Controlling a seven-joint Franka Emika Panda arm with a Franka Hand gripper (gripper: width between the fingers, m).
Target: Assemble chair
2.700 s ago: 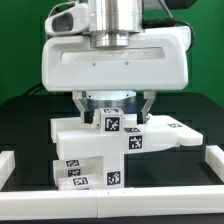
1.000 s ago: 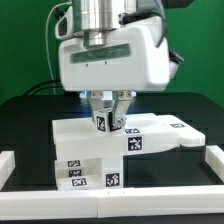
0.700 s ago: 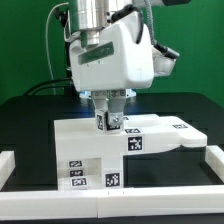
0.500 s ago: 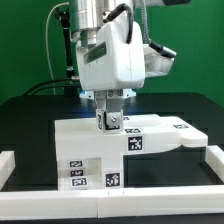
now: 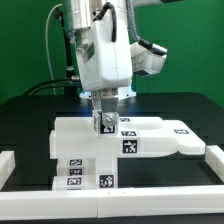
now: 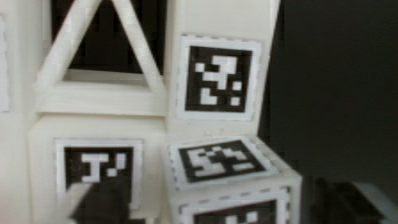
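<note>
The partly built chair (image 5: 150, 136) is a white slab with tagged blocks below it (image 5: 86, 176), standing on the black table. My gripper (image 5: 103, 122) comes straight down over the slab's front part, left of the middle. It is opening around a short white post (image 5: 102, 124) with a tag, which stands upright on the slab. In the wrist view the tagged post (image 6: 228, 178) sits between my dark fingers (image 6: 103, 200). Beyond it are the X-braced panel (image 6: 111, 88) and a tagged upright (image 6: 217, 78).
White border rails lie at the exterior view's left (image 5: 8, 166), right (image 5: 214, 164) and front (image 5: 110, 206). A green wall stands behind the black table. Cables hang behind the arm.
The gripper hand has turned about its vertical axis, from broadside to edge-on, with the post loose between the fingers. The chair assembly has shifted slightly.
</note>
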